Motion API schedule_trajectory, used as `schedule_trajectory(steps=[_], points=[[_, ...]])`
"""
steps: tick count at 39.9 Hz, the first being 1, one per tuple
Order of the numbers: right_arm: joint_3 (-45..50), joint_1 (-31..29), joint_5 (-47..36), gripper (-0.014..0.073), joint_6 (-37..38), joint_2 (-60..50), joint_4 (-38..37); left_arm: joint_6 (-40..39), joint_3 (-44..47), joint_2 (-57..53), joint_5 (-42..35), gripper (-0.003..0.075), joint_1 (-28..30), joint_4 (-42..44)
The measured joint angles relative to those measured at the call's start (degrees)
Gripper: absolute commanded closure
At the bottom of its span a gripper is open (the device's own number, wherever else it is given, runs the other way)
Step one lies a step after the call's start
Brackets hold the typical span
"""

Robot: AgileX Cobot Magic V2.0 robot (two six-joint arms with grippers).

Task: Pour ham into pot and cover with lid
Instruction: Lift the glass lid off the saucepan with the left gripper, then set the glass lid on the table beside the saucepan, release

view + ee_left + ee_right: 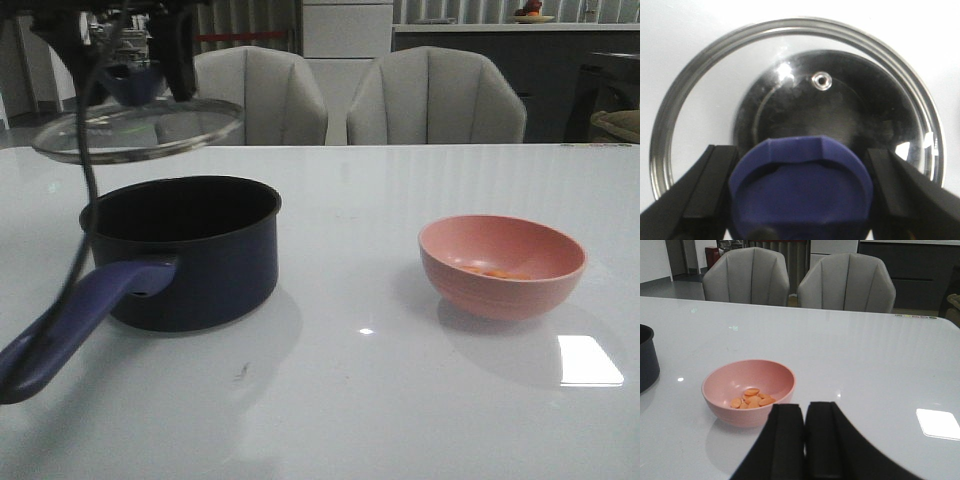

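Observation:
The dark navy pot (190, 255) stands at the left of the table, its purple-blue handle (70, 335) pointing toward me. My left gripper (140, 75) is shut on the blue knob (801, 187) of the glass lid (138, 128) and holds it in the air above and behind the pot. The lid's metal rim (800, 25) shows in the left wrist view. The ham (753, 398), small orange-pink slices, lies in the pink bowl (502, 265) at the right. My right gripper (804, 412) is shut and empty, well back from the bowl (748, 390).
Two grey chairs (355, 95) stand behind the table's far edge. A bright light reflection (588, 360) lies on the white table near the bowl. A cable (75, 230) hangs from the left arm across the pot's handle.

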Motion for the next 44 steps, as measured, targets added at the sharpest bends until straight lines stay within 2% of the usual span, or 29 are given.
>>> schedule_trajectory(steps=[7,12,19,27,40,44], points=[[0.0,0.0,0.0,0.0437,0.0,0.0,0.0,2.77,7.65,-5.38,-0.11,0.0483,6.64,0.56],[0.0,0.0,0.0,0.0437,0.0,0.0,0.0,4.59,16.19,-7.99,-0.4,0.0483,13.57,1.61],[0.0,0.0,0.0,0.0437,0.0,0.0,0.0,5.7,25.95,-10.25,-6.17,0.0483,19.87,2.03],[0.0,0.0,0.0,0.0437,0.0,0.0,0.0,6.79,31.67,-9.16,-13.38,0.0469,20.65,0.88],[0.0,0.0,0.0,0.0437,0.0,0.0,0.0,9.72,32.25,-2.59,-17.74,0.0468,20.74,0.0],[0.0,0.0,0.0,0.0437,0.0,0.0,0.0,10.65,32.25,-1.16,-18.37,0.0422,20.74,0.0]])
